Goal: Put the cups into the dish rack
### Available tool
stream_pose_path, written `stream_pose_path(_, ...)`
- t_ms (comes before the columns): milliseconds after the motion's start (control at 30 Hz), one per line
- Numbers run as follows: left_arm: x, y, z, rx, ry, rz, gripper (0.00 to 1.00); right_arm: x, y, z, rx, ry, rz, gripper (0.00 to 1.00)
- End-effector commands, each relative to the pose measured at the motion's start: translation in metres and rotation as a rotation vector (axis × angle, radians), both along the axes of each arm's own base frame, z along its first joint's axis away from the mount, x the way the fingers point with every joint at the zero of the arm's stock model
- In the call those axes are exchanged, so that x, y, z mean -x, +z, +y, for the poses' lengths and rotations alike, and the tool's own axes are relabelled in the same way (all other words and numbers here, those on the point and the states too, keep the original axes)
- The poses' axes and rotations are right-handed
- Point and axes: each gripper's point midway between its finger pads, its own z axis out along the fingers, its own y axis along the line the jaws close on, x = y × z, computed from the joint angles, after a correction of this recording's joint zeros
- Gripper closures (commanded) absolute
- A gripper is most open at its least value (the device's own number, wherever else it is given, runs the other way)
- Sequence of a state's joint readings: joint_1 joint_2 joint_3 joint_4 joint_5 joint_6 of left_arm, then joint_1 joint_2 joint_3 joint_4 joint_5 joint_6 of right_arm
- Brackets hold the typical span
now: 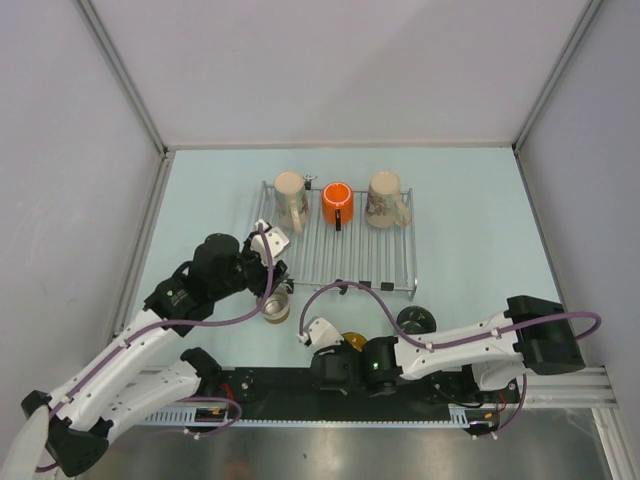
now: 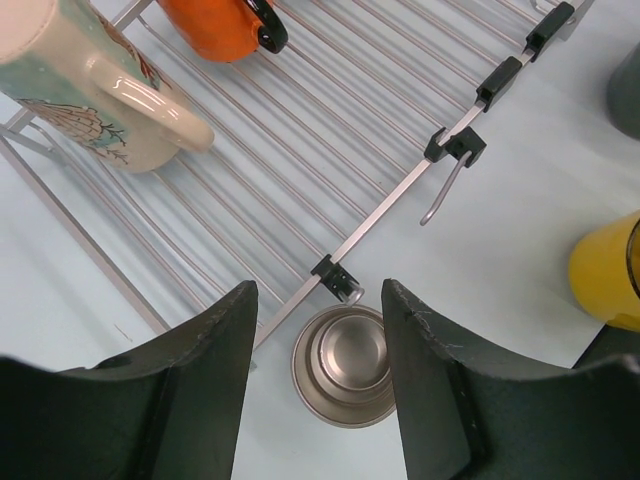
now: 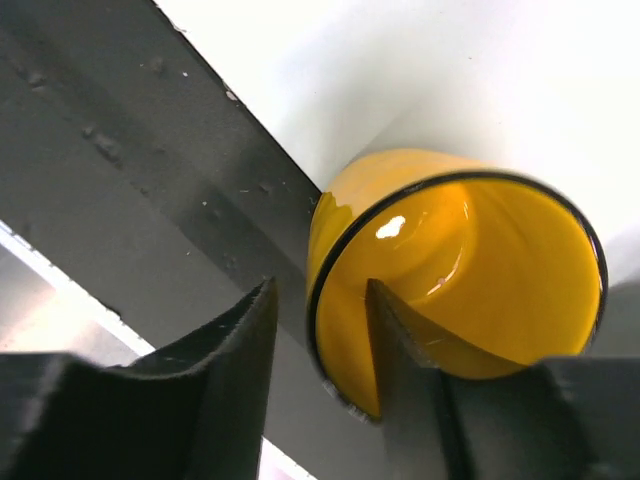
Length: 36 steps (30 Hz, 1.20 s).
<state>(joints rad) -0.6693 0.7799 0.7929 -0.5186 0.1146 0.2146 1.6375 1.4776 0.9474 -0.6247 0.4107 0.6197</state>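
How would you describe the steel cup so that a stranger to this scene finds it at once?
Start at the wire dish rack in the middle of the table. Just outside its near left corner stands the steel cup, mouth up. It has no handle, and it alone is shiny bare metal.

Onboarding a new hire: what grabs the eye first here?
An orange mug sits between two beige mugs on the dish rack's far edge. The right arm's jaws straddle the yellow mug's wall by the arm bases; the left arm's jaws hang open over the steel cup at the rack's near left corner.
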Motion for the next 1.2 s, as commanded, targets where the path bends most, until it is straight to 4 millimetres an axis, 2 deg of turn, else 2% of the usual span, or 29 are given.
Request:
stream_pose_path(0,-0.004,0.012,0.006,0.002,0.014,-0.064,0.42,-0.004,-0.009,0.008,-0.038,-0.003,0.038,0.64)
stream_pose_path(33,-0.004,0.014,0.007,0.004,0.021,-0.072,0.42,-0.005,-0.013,0.006,-0.031,-0.005,0.04,0.77)
stream_pose_path(133,-0.005,0.014,0.008,0.001,0.025,-0.074,0.42,-0.01,-0.011,0.007,-0.037,-0.012,0.038,1.0)
stream_pose_path(200,-0.004,0.016,0.007,0.007,0.023,-0.075,0.42,-0.013,-0.004,0.008,-0.042,-0.008,0.026,1.0)
stream_pose_path(300,-0.006,0.022,0.004,0.021,0.026,-0.07,0.42,-0.025,0.036,0.02,-0.098,-0.005,-0.039,1.0)
stream_pose_path(333,-0.007,0.029,0.003,0.036,0.024,-0.078,0.42,-0.03,0.051,0.024,-0.125,0.007,-0.074,1.0)
stream_pose_path(367,-0.007,0.032,0.001,0.045,0.022,-0.074,0.42,-0.032,0.083,0.032,-0.214,0.012,-0.088,1.0)
stream_pose_path(433,-0.004,0.044,-0.007,0.092,-0.009,-0.083,0.38,-0.043,0.121,0.042,-0.346,0.009,-0.121,1.0)
stream_pose_path(467,-0.002,0.048,-0.009,0.11,-0.023,-0.088,0.34,-0.045,0.147,0.037,-0.451,0.005,-0.127,1.0)
stream_pose_path(500,-0.003,0.054,-0.013,0.132,-0.036,-0.098,0.32,-0.056,0.171,0.045,-0.584,-0.015,-0.144,1.0)
stream_pose_path(533,-0.003,0.061,-0.014,0.149,-0.041,-0.101,0.29,-0.058,0.188,0.044,-0.677,-0.01,-0.145,1.0)
stream_pose_path(567,-0.001,0.065,-0.017,0.17,-0.056,-0.088,0.27,-0.065,0.222,0.049,-0.844,-0.017,-0.169,1.0)
stream_pose_path(600,0.003,0.068,-0.022,0.19,-0.088,-0.069,0.27,-0.068,0.224,0.031,-0.926,-0.025,-0.178,1.0)
stream_pose_path(633,0.003,0.075,-0.022,0.215,-0.094,-0.066,0.27,-0.081,0.237,0.024,-1.02,-0.037,-0.193,1.0)
stream_pose_path(667,0.004,0.078,-0.024,0.246,-0.097,-0.046,0.28,-0.087,0.262,0.019,-1.167,-0.041,-0.226,1.0)
stream_pose_path(700,0.007,0.083,-0.028,0.29,-0.134,-0.038,0.28,-0.089,0.262,0.002,-1.234,-0.043,-0.251,1.0)
stream_pose_path(733,0.009,0.084,-0.03,0.316,-0.147,-0.024,0.29,-0.102,0.266,-0.009,-1.286,-0.06,-0.287,1.0)
stream_pose_path(767,0.01,0.088,-0.033,0.354,-0.156,-0.003,0.32,-0.104,0.29,-0.02,-1.409,-0.057,-0.319,1.0)
stream_pose_path(800,0.011,0.082,-0.037,0.357,-0.176,0.029,0.33,-0.109,0.284,-0.028,-1.437,-0.068,-0.328,1.0)
stream_pose_path(833,0.014,0.08,-0.04,0.361,-0.2,0.047,0.33,-0.117,0.288,-0.033,-1.467,-0.052,-0.342,1.0)
stream_pose_path(867,0.015,0.078,-0.042,0.367,-0.205,0.062,0.34,-0.118,0.305,-0.04,-1.547,-0.027,-0.367,1.0)
stream_pose_path(900,0.016,0.074,-0.043,0.368,-0.214,0.076,0.35,-0.116,0.31,-0.041,-1.602,-0.015,-0.318,1.0)
stream_pose_path(933,0.019,0.071,-0.048,0.375,-0.243,0.102,0.35,-0.117,0.303,-0.031,-1.593,0.027,-0.28,1.0)
stream_pose_path(967,0.02,0.07,-0.051,0.383,-0.258,0.111,0.35,-0.121,0.32,-0.038,-1.664,0.047,-0.312,1.0)
stream_pose_path(1033,0.024,0.061,-0.057,0.405,-0.28,0.175,0.35,-0.126,0.322,-0.028,-1.698,0.07,-0.253,1.0)
stream_pose_path(1067,0.028,0.062,-0.061,0.424,-0.304,0.193,0.35,-0.127,0.335,-0.03,-1.744,0.098,-0.282,1.0)
stream_pose_path(1133,0.03,0.053,-0.064,0.429,-0.315,0.231,0.35,-0.133,0.343,-0.017,-1.763,0.128,-0.244,1.0)
stream_pose_path(1167,0.028,0.05,-0.066,0.434,-0.312,0.25,0.35,-0.132,0.352,-0.017,-1.796,0.157,-0.253,1.0)
